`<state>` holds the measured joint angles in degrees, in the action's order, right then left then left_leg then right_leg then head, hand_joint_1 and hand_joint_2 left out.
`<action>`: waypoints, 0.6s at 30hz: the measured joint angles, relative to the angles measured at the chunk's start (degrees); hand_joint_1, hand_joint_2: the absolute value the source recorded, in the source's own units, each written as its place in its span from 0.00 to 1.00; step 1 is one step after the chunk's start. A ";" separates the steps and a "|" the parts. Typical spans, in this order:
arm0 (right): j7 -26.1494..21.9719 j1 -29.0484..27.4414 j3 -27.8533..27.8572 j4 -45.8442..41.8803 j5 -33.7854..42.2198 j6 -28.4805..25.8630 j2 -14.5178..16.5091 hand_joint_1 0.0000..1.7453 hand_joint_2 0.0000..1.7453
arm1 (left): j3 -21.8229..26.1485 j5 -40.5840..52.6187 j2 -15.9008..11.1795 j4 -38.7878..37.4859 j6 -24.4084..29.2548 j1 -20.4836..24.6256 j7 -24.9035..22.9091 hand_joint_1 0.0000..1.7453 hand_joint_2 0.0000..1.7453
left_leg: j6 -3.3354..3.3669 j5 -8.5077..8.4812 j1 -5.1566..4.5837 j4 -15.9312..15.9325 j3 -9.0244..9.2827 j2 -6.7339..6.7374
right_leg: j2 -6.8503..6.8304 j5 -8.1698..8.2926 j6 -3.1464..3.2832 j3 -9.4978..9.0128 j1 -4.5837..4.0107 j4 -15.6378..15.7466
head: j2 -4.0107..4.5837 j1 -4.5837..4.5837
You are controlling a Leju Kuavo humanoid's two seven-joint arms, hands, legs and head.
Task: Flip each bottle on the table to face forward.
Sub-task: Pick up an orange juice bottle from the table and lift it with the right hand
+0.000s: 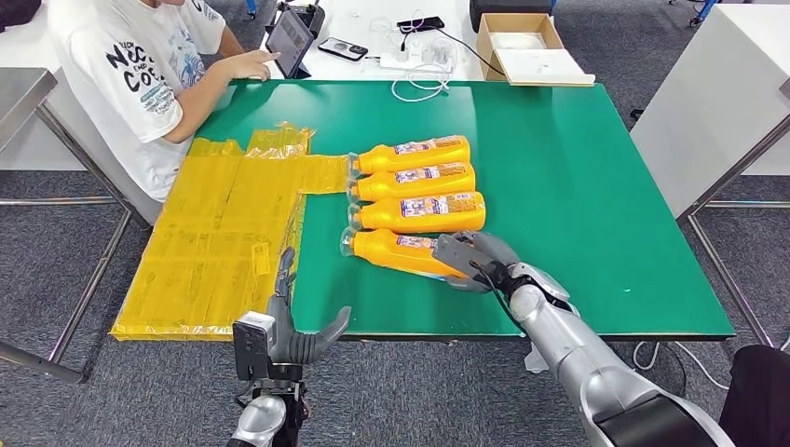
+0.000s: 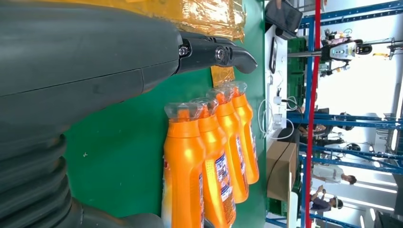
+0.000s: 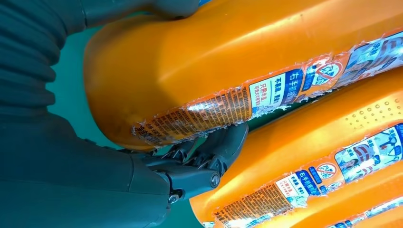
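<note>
While I watch the head view, my right hand (image 1: 475, 261) grips the base end of the nearest orange plastic bottle (image 1: 401, 251), lying on its side at the front of a row of four on the green bench (image 1: 578, 186). That bottle sits slightly skewed against the other three orange bottles (image 1: 419, 184), which lie parallel, side by side and touching, clear caps pointing toward the yellow plastic sheeting (image 1: 214, 242) taped over the bench's left part. In the right wrist view the dark fingers (image 3: 223, 147) curl under the held bottle's rounded base, wedged between it and the next bottle, with a torn printed label (image 3: 266, 92) running along its side. My left hand (image 1: 293, 331) hovers at the bench's front edge, released, fingers spread, holding nothing; one finger points up over the sheeting edge. From the left wrist view I see the row of bottles cap-end on, well apart from that hand. Person in a white printed T-shirt (image 1: 140, 74) sits at the far left corner, one hand by a tablet (image 1: 291, 39). Cardboard box (image 1: 522, 42), phones and white cables lie on the white table beyond.
</note>
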<state>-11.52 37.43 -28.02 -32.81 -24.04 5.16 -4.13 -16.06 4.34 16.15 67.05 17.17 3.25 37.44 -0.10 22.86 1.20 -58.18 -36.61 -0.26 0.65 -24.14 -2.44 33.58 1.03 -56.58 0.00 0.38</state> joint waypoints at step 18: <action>-22.46 -21.67 17.26 -44.11 13.72 -23.44 7.33 1.00 1.00 | 0.04 -2.56 0.13 -0.16 0.66 -0.02 1.96 0.00 1.00 | 0.01 0.00 -0.04 0.00 -0.52 -0.27 | -0.19 -0.04 -0.02 0.38 0.07 -0.01 | 0.00 0.05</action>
<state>-33.98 15.76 -10.75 -76.91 -10.31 -18.29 3.21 -16.02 1.78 16.28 66.88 17.83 3.23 39.40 -0.08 22.86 1.15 -58.18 -37.13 -0.53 0.46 -24.19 -2.45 33.97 1.09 -56.60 0.00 0.44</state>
